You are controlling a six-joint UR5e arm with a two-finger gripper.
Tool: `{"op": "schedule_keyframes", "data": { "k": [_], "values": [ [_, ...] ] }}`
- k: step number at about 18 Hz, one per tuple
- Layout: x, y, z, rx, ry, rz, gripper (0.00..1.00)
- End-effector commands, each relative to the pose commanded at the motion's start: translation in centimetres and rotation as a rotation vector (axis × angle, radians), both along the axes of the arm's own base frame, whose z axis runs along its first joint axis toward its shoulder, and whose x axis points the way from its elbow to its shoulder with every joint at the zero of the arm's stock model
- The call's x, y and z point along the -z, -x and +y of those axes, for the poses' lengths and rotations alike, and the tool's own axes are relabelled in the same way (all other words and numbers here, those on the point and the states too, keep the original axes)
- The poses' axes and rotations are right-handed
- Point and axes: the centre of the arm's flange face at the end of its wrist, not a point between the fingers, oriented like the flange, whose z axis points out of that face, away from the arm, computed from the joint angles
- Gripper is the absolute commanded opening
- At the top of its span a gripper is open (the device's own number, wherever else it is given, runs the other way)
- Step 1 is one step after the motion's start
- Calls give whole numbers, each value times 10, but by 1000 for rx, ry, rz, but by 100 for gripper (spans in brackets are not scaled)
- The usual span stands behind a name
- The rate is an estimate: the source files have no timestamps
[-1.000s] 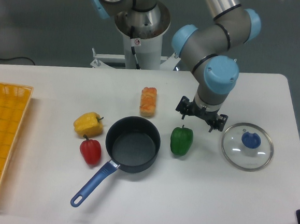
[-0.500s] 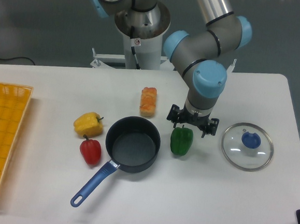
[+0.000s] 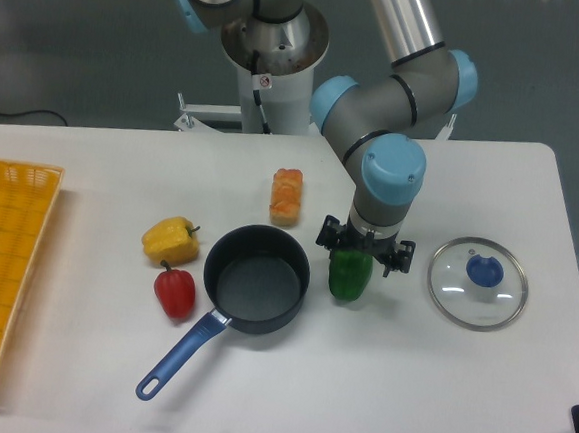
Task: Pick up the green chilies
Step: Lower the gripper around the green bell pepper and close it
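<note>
While the gripper (image 3: 364, 250) hangs right over the top of the green chilies (image 3: 349, 274), we read the step in hand as the approach, with the grasp itself not yet made. We note the fruit as a single glossy green bell pepper, lying on its side on the white table (image 3: 407, 386) just right of centre in the frame. Its left side is just beside the rim of the dark saucepan (image 3: 256, 278), whose blue handle runs toward the lower left. To its right, somewhat apart, lies the glass lid (image 3: 478, 283) with the blue knob.

Tool state: two dark finger tips show to either side of the pepper's crown, one at its upper left and one at its upper right, so we judge the jaws spread wide. We cannot tell whether either tip touches the skin, and the stem is hidden under the wrist.

Next move, as we judge it: lower until the fingers straddle the pepper's body, then close and lift. The skin looks smooth and lobed, so a grip placed too high could slip off. The left finger must also stay off the pan rim.

Other items, upper to lower left of centre: bread piece (image 3: 286, 196), yellow pepper (image 3: 170, 238), red pepper (image 3: 174, 291).
</note>
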Motion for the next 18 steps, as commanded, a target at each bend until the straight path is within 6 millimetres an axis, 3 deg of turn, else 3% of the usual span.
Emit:
{"op": "schedule_keyframes", "data": {
  "k": [5, 12, 15, 18],
  "values": [
    [15, -2, 5, -26, 12, -17, 100],
    [18, -4, 4, -25, 16, -23, 100],
    [18, -4, 4, -23, 16, -23, 90],
    [18, -3, 4, -21, 16, -21, 72]
  ]
}}
